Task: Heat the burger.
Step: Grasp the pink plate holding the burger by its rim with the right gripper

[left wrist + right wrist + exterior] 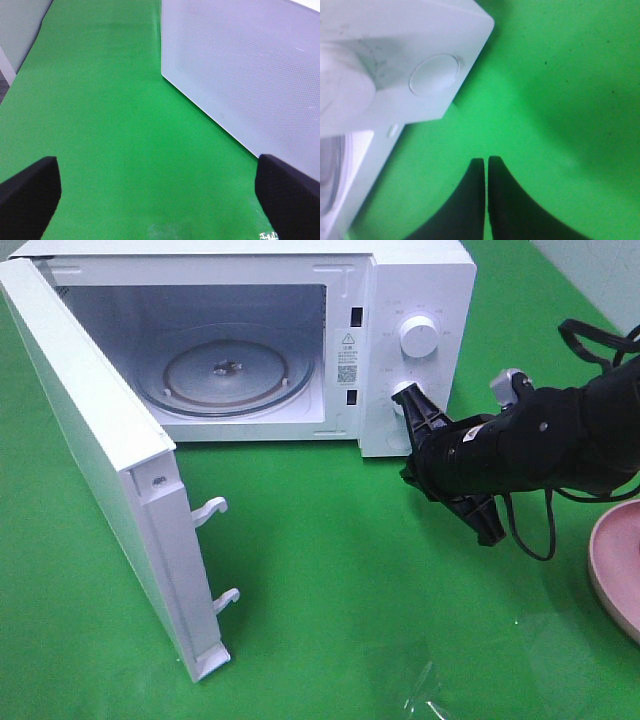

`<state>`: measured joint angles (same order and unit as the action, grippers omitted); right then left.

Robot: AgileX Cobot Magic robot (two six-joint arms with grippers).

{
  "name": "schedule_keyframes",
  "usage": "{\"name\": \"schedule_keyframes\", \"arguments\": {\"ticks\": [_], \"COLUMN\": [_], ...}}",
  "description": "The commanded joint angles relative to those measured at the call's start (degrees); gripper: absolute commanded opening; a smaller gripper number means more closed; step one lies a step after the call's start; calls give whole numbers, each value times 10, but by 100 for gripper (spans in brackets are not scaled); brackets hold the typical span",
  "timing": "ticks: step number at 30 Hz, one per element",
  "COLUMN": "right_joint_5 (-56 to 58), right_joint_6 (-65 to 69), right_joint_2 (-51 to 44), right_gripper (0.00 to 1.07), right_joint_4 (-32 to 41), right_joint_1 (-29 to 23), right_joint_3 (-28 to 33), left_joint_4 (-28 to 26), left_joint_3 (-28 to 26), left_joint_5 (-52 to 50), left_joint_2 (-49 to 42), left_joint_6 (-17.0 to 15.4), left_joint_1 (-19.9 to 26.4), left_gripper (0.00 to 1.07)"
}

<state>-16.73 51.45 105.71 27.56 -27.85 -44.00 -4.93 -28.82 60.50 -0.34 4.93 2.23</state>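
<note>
The burger is not in view in any frame. The white microwave point(420, 290) stands at the back with its door point(100, 440) swung wide open to the left. Its glass turntable point(225, 370) is bare. My right gripper point(408, 476) is shut and empty, low in front of the microwave's right control panel, just below the lower knob point(403, 398). In the right wrist view its fingertips point(486, 162) are pressed together over the green cloth beside the microwave's corner point(420, 50). My left gripper point(160, 200) is open and empty above the cloth, next to a white perforated panel point(240, 75).
A round pink plate point(615, 570) lies at the right edge of the table. The upper knob point(417, 335) sits on the control panel. The open door's latch hooks point(212, 508) stick out toward the middle. Green cloth point(330, 590) covers the table.
</note>
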Motion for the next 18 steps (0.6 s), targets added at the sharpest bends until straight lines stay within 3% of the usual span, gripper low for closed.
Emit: {"name": "schedule_keyframes", "arguments": {"ticks": [1, 4, 13, 18], "right_joint_5": [43, 94, 213, 288], "right_joint_6": [-83, -203, -372, -428], "right_joint_2": [-19, -36, -50, -73], "right_gripper": [2, 3, 5, 7], "right_joint_4": [-5, -5, -15, -88], "right_joint_1": [4, 4, 4, 4], "right_joint_3": [-1, -1, -1, -1], "left_joint_4": [-4, -4, -4, -4], "left_joint_3": [1, 1, 1, 1], "left_joint_5": [-9, -9, -9, -9], "left_joint_2": [-11, -11, -11, -11], "left_joint_6": [1, 1, 1, 1], "left_joint_1": [1, 1, 1, 1], "left_gripper": [98, 98, 98, 98]}}
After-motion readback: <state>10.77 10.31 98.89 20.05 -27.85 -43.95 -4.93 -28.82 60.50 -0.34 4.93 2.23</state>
